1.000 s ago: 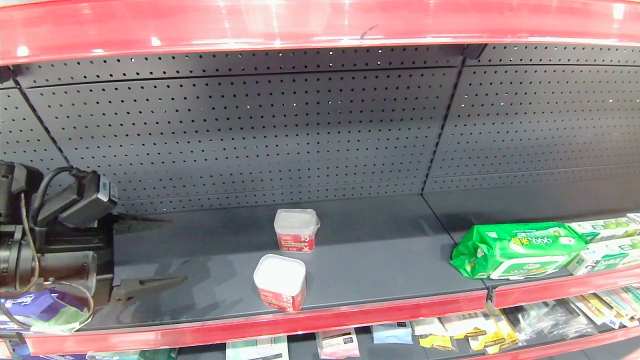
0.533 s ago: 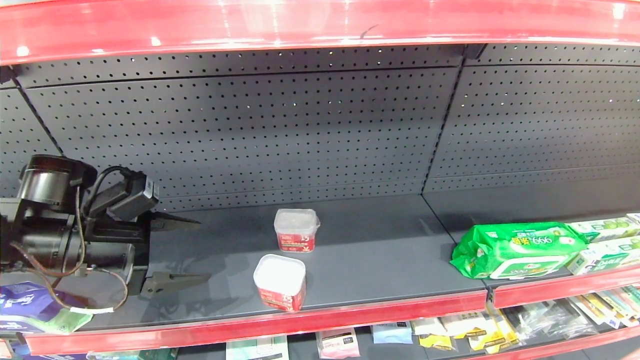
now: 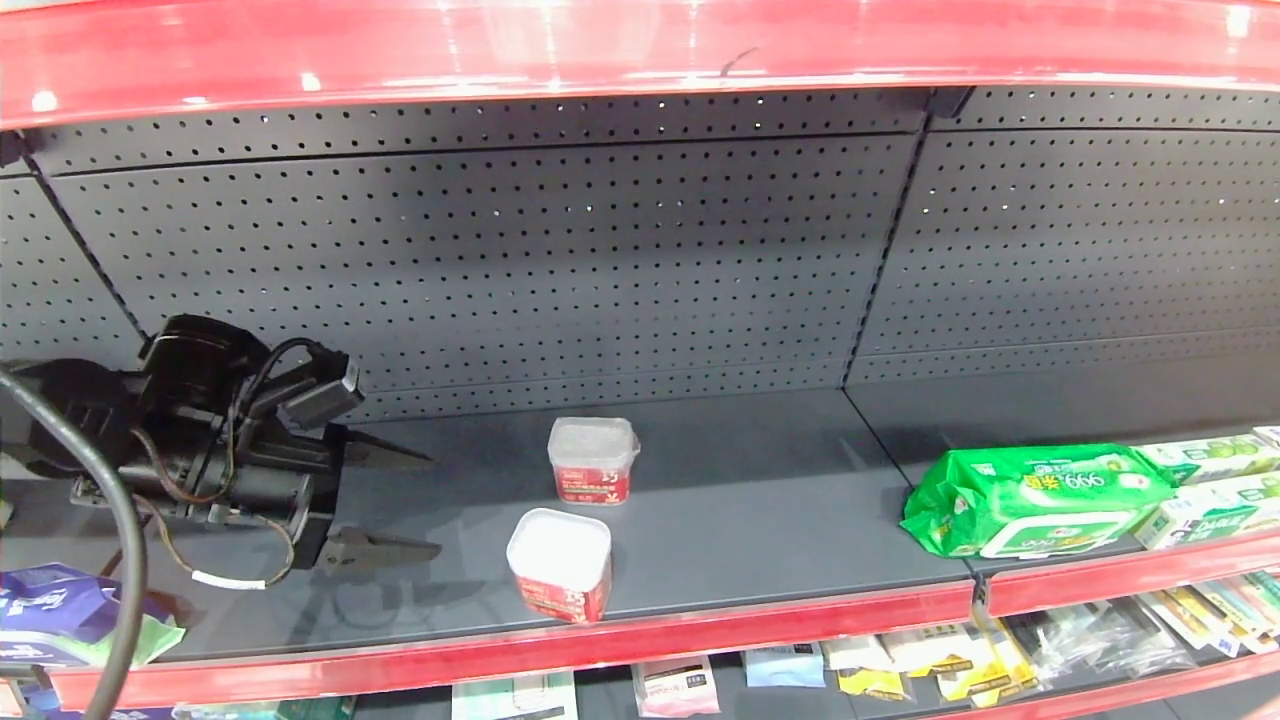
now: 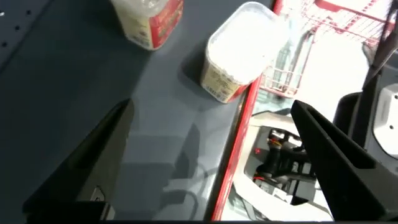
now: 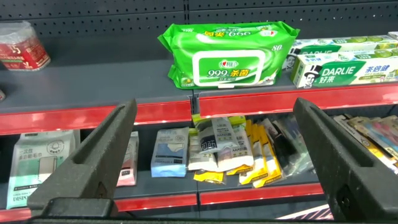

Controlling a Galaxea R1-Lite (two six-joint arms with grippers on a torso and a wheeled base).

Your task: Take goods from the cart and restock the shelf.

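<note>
Dark perforated back panel (image 3: 500, 260) behind, grey shelf (image 3: 740, 500) deck below, red front lip (image 3: 500, 640) along the near edge. Landmark for all the rest: front tub (image 3: 559, 565), upright on the deck just behind that lip.

Sits lid-up, white lid to the ceiling, red label band turned out to the aisle. Nearly as wide as tall, so hardly any long axis, what little of it vertical. Directly behind the front tub, apart from it and nearer the back panel: rear tub (image 3: 592, 460), same upright pose, clear lid up, label also facing out. Probably lined up front-to-back on purpose, one face for shoppers with stock behind.

To the robot's left of the front tub, apart from it: left tool (image 3: 435, 505), spread wide, nothing between the fingers (image 3: 385, 452), tips aimed along the deck toward both tubs. Held low at about tub height, one finger toward the back panel, the other toward the lip; by the look of it, a pose fit for sliding around a tub from the side.

Well to the robot's right of the front tub: green wipes pack (image 3: 1035, 497) lying flat, toothpaste boxes (image 3: 1210, 480) beyond. Out in front of the shelf on that same side: right tool (image 5: 214, 102), also gaping and empty, facing the wipes pack and the packets (image 5: 214, 146) one shelf lower.

Past the lip from the front tub, in the left wrist view: red wire frame (image 4: 348, 25), likely the cart.
</note>
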